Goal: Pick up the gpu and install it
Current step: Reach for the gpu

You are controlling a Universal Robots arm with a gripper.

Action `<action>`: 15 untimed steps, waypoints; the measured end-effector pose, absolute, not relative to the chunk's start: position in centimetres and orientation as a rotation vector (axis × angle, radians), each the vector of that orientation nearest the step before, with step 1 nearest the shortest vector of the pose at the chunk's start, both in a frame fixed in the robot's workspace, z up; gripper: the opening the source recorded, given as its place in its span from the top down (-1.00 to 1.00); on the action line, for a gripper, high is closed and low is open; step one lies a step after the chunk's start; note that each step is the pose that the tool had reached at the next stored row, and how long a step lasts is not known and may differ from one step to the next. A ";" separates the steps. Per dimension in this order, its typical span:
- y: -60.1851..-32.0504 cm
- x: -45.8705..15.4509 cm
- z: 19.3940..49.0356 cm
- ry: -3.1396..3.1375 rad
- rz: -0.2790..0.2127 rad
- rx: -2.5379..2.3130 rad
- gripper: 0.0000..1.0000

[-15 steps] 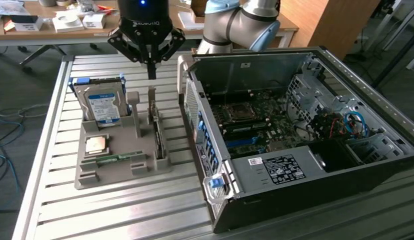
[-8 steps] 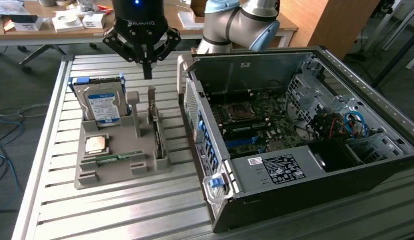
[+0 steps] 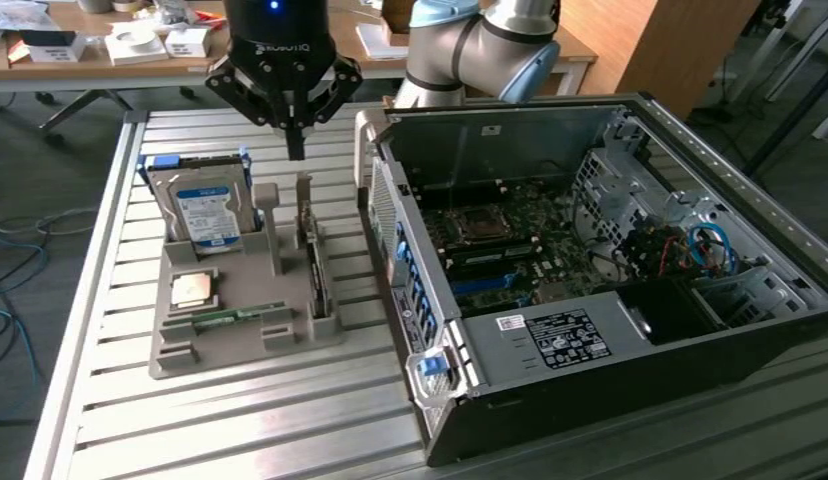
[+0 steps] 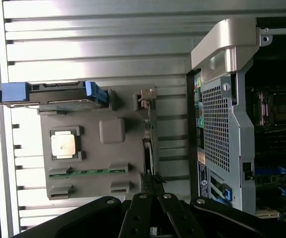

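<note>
Grey plastic tray (image 3: 187, 355) lies on the slatted metal surface (image 3: 254, 420), to the exterior view's left of the open computer case (image 3: 548, 340). The gpu (image 3: 313, 262) stands on edge in the tray's slot nearest the case, its pale bracket at the far end. The black hand (image 3: 297, 152) hangs just above that bracket with its fingers pressed together. A blue-labelled hard drive (image 3: 207, 215) stands upright in the tray.

From the wrist, the gpu (image 4: 147, 148) shows edge-on as a thin dark strip along the tray (image 4: 91, 188), beside the case (image 4: 220, 129). The hand (image 4: 152, 208) is closed. A square chip (image 4: 63, 145) lies flat and a green RAM stick (image 4: 88, 172) stands on edge in the tray.
</note>
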State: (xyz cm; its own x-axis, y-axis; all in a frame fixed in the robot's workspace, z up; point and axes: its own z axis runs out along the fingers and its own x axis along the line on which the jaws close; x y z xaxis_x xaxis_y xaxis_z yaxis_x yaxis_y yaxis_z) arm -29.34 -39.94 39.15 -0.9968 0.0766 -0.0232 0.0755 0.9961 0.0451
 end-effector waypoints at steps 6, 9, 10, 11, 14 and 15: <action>-40.8 -29.3 39.1 3.114 0.069 0.119 0.79; -41.1 -29.3 39.1 3.114 0.069 0.119 0.79; -41.2 -29.3 39.1 3.114 0.069 0.119 0.79; -41.2 -29.3 39.1 3.114 0.069 0.119 0.79; -41.4 -29.3 39.1 3.113 0.069 0.119 0.79; -41.4 -29.3 39.1 3.114 0.069 0.119 0.79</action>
